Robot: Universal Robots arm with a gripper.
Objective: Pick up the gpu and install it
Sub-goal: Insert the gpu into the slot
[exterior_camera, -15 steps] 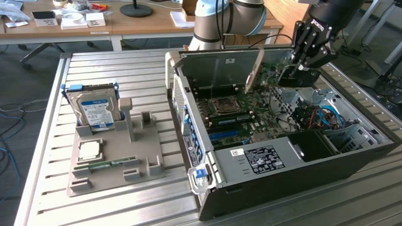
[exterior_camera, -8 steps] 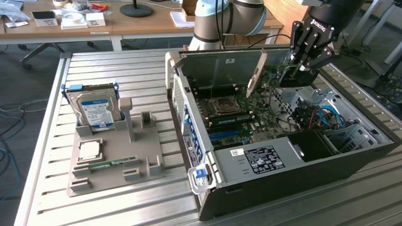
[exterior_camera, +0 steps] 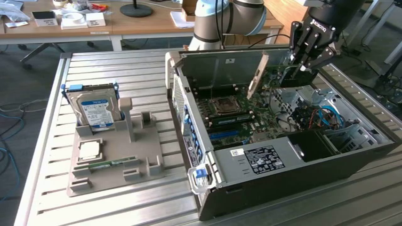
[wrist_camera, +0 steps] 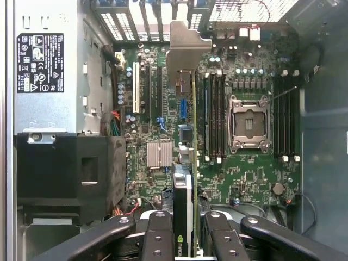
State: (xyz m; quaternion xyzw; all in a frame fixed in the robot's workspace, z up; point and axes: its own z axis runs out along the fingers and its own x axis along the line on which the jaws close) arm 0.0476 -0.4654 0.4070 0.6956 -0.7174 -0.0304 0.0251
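Note:
My gripper hangs over the open computer case at the exterior view's right, shut on the gpu. The card stands on edge above the motherboard, with its pale end bracket toward the case's rear wall. In the wrist view the gpu is seen edge-on as a thin green line, its bracket by the rear slot openings. The gripper clamps it from both sides with its dark fingers. Below lie the expansion slots and the CPU socket.
A grey parts holder sits on the slatted metal table at the exterior view's left. It carries a hard drive, a CPU and a RAM stick. The case holds a silver power supply and a drive cage.

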